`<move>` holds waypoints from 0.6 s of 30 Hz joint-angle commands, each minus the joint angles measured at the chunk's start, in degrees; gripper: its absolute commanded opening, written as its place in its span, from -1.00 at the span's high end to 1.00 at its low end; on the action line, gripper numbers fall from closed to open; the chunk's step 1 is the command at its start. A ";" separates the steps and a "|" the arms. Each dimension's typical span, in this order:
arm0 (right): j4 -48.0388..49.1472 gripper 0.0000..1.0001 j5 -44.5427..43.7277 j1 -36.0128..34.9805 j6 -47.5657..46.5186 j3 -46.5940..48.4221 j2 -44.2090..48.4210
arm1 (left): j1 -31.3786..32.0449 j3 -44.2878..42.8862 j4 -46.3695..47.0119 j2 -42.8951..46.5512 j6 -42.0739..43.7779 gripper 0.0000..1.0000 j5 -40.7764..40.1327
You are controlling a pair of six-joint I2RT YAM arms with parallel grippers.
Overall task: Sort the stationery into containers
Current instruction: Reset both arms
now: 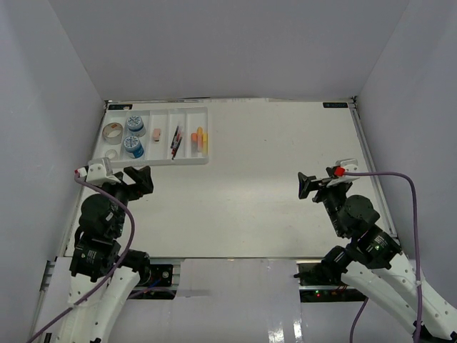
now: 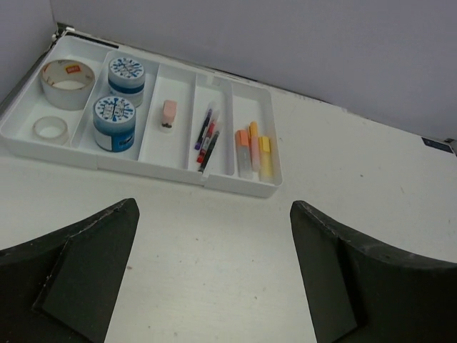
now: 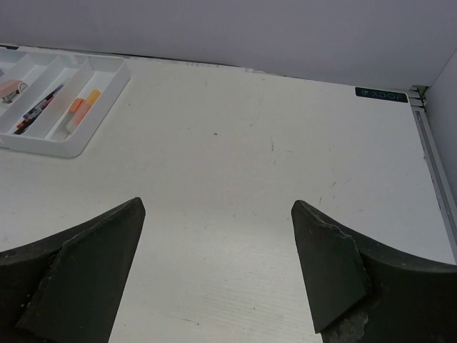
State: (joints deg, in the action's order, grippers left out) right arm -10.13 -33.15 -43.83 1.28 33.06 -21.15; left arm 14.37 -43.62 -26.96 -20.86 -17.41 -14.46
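Table: your white flat tabletop [image 1: 250, 200] fills the top view, with grey walls on three sides.
Tray: the white shallow plastic tray [image 1: 158, 161] lies at 10 o'clock on the table, against the far-left corner. You can count five long compartments side by side.
Left gripper: your left gripper [image 1: 137, 180] hovers at 9 o'clock, just on the near side of the tray. Its jaws are spread wide and hold nothing; in its wrist view [image 2: 214, 209] only bare table lies between the dark fingers [image 2: 86, 264].
Right gripper: your right gripper [image 1: 308, 186] hangs at 3 o'clock, well apart from the tray, jaws wide and empty over bare table [image 3: 218, 206].
Tubs: two blue-and-white round tubs [image 2: 114, 121] stand upright in the second compartment from the left, one behind the other.
Large tape: a beige tape roll [image 2: 68, 83] lies flat at the far end of the leftmost compartment.
Markers: orange and yellow markers [image 2: 253, 150] lie lengthwise in the rightmost compartment.
Pens: thin dark and red pens [image 2: 207, 136] lie together in the fourth compartment.
Small tape: a small clear tape roll [image 2: 51, 128] sits at the near end of the leftmost compartment.
Eraser: one pink eraser [image 2: 169, 114] lies alone in the middle compartment.
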 commanded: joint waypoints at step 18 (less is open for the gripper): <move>2.92 -0.80 -2.98 0.24 -0.75 -1.94 1.55 | 0.92 12.50 2.70 8.74 -2.02 -0.96 -6.46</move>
State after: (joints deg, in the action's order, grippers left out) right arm -9.98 -34.79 -43.83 1.04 31.73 -19.86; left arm 14.87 -31.38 -25.43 -10.76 -19.94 -20.53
